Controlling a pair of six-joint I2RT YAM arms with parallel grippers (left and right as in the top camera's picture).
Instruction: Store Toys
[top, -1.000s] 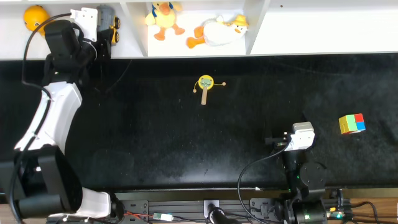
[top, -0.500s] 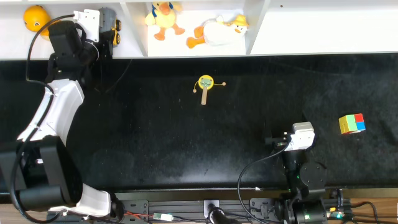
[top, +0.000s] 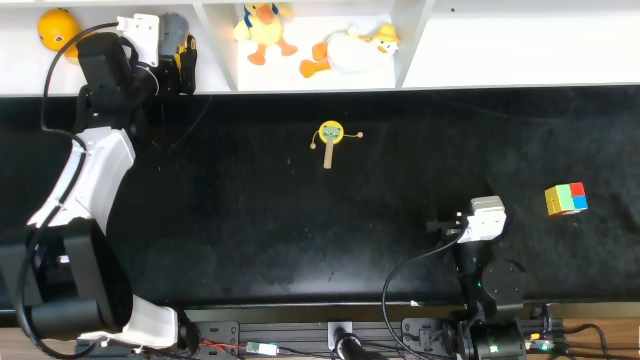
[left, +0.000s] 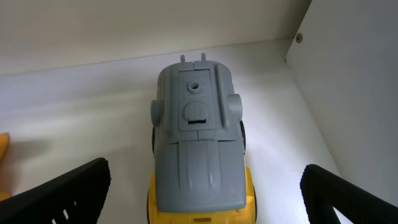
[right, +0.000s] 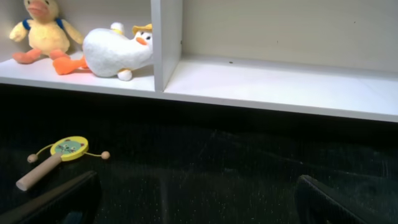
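Toy truck (left: 198, 155), grey over yellow, sits in the left-hand compartment of the shelf (left: 93, 87) between my left fingers (left: 62, 193), spread wide and clear of it, while my right fingers (right: 56, 199) gape empty above the desk (right: 217, 168).

A grey-and-yellow toy truck (left: 198, 155) stands in the shelf's left compartment (left: 74, 93). A yellow duck (top: 264, 28) and a white duck (top: 350, 50) sit next door. A rattle drum (top: 330, 133) and a colour cube (top: 565, 199) lie on the table (top: 230, 220).

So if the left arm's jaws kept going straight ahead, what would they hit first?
Probably the grey-and-yellow plastic toy truck, sitting straight ahead between the open jaws of the left gripper; the white shelf's back wall lies behind it.
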